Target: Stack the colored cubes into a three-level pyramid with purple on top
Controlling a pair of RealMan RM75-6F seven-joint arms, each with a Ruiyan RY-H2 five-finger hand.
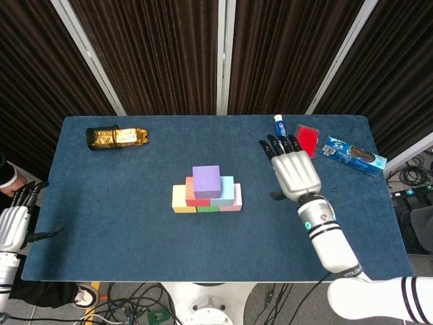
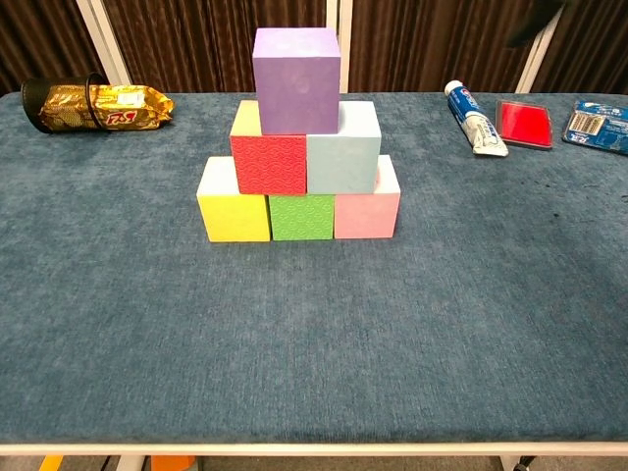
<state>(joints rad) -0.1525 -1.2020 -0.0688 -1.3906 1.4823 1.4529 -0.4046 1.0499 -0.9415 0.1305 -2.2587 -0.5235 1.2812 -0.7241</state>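
bare cloth rings the cube pyramid (image 2: 299, 147); toothpaste tube (image 2: 473, 118) and snack packet (image 2: 96, 105) line the far edge.

We saw a table (image 1: 122, 203) covered in dark blue carpet-like cloth, its white edge showing along the near side. Behind it hung dark brown ribbed curtains (image 1: 155, 54), divided by pale grey slanted posts (image 1: 88, 51). Below the table, tangled black cables (image 1: 135, 301) lay on a grey floor (image 1: 419, 169), lit evenly.
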